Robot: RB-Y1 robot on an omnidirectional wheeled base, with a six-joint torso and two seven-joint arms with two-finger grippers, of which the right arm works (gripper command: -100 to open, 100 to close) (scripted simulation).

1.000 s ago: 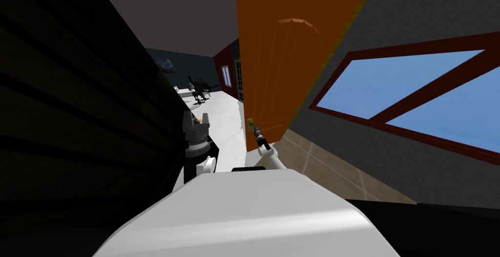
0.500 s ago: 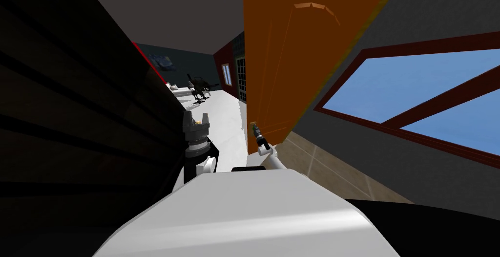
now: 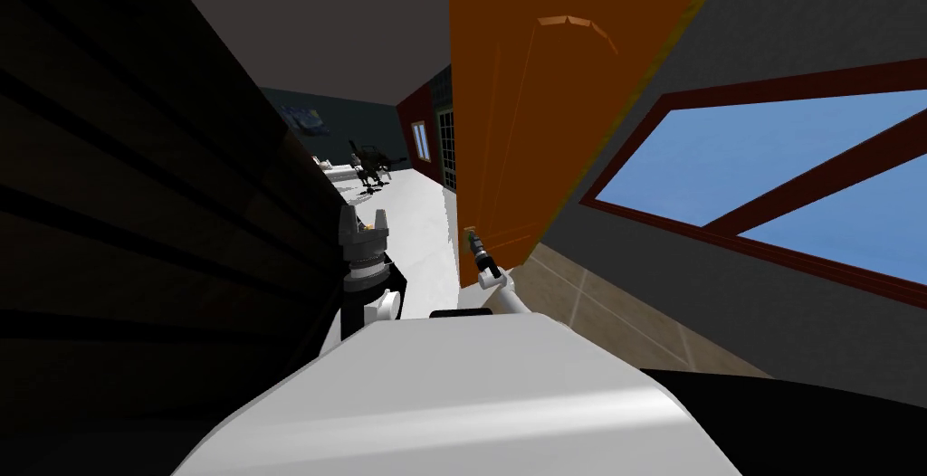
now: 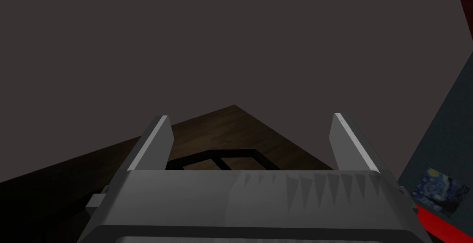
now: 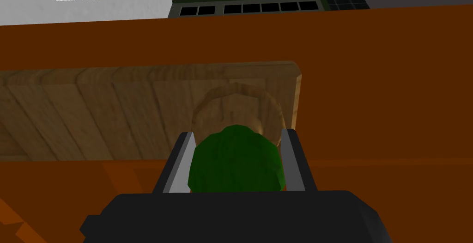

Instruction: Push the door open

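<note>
Door [image 3: 534, 90], orange, apparently ajar; right gripper [image 5: 238, 134] clenches its green knob [image 5: 235, 164]; left gripper [image 4: 249, 117] hangs released beside a dark wall [image 3: 136, 181].

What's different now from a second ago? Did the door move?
The right gripper slid forward onto the green knob. A second ago the knob showed just ahead of it; now its fingers press the knob's sides. The orange door looks swung slightly further away, but my head also shifted a little, so that is hard to judge. The left gripper stayed raised by the dark wall, fingers open.
</note>
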